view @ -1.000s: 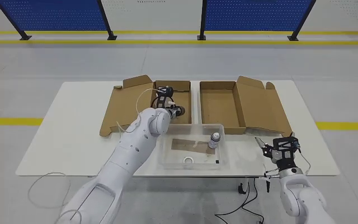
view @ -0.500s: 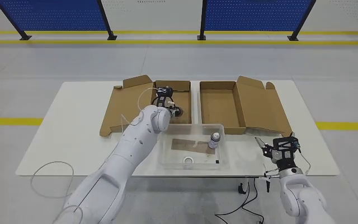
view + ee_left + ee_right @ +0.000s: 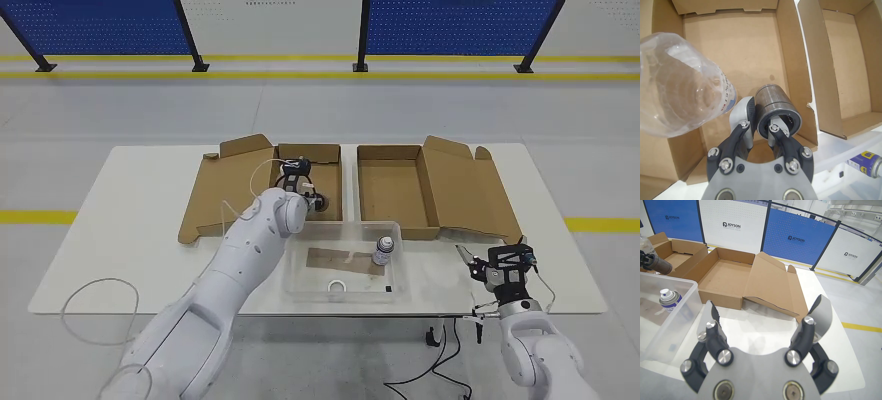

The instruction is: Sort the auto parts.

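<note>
The left gripper [image 3: 764,112] holds a metal bearing [image 3: 775,103], a short shiny tube with a hole through it; one finger [image 3: 751,109] presses on the outside of the tube and the other finger goes into the hole, so the two are clamped on the tube's wall; the tube sticks out past the fingers and tilts away from the wrist. The bearing hangs over the floor of the left cardboard box [image 3: 337,178], near the wall that faces the right cardboard box [image 3: 390,190]; it does not seem to touch the floor. A clear plastic bottle [image 3: 677,85] is just beside the gripper; it is hard to tell what it rests on. A clear plastic bin [image 3: 300,285] sits on the white table [image 3: 130,230] in front of the two boxes; in it stand a spray can [image 3: 383,250] and, apart from it, a small white ring [image 3: 337,290] and a flat brown card piece [image 3: 335,260]. The right gripper [image 3: 766,306] is over the table beside the bin, well apart from the bearing; its fingers are spread wide with nothing between them.
</note>
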You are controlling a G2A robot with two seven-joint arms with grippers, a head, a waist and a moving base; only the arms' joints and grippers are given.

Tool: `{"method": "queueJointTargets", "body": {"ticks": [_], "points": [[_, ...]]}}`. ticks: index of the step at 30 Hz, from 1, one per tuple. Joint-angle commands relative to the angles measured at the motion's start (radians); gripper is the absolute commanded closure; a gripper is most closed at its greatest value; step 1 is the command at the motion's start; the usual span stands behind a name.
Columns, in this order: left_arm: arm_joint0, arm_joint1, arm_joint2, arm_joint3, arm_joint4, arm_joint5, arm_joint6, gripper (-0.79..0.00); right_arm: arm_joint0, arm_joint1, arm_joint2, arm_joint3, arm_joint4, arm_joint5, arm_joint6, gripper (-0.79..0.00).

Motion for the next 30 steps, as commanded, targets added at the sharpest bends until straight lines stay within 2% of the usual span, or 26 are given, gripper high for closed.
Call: {"method": "queueJointTargets", "body": {"ticks": [1,2,7,11,16,25,30], "points": [[-0.003,-0.003,0.002,0.011,0.0,0.001,0.003,0.0,0.0,0.0,0.0,0.0,0.0,0.0,0.0,-0.785],[-0.005,-0.005,0.002,0.015,0.0,0.001,0.003,-0.006,0.0,0.0,0.0,0.0,0.0,0.0,0.0,-0.785],[-0.012,-0.012,-0.001,0.037,-0.008,-0.003,0.006,-0.157,0.0,0.0,0.0,0.0,0.0,0.0,0.0,-0.785],[-0.016,-0.017,-0.002,0.05,-0.011,-0.006,0.012,-0.2,0.0,0.0,0.0,0.0,0.0,0.0,0.0,-0.785],[-0.02,-0.021,-0.002,0.058,-0.007,-0.008,0.02,-0.194,0.0,0.0,0.0,0.0,0.0,0.0,0.0,-0.785],[-0.024,-0.025,-0.005,0.022,0.01,-0.016,0.052,-0.308,0.0,0.0,0.0,0.0,0.0,0.0,0.0,-0.785],[-0.02,-0.021,-0.017,-0.034,0.008,-0.074,0.073,-0.385,0.0,0.0,0.0,0.0,0.0,0.0,0.0,-0.785]]}}
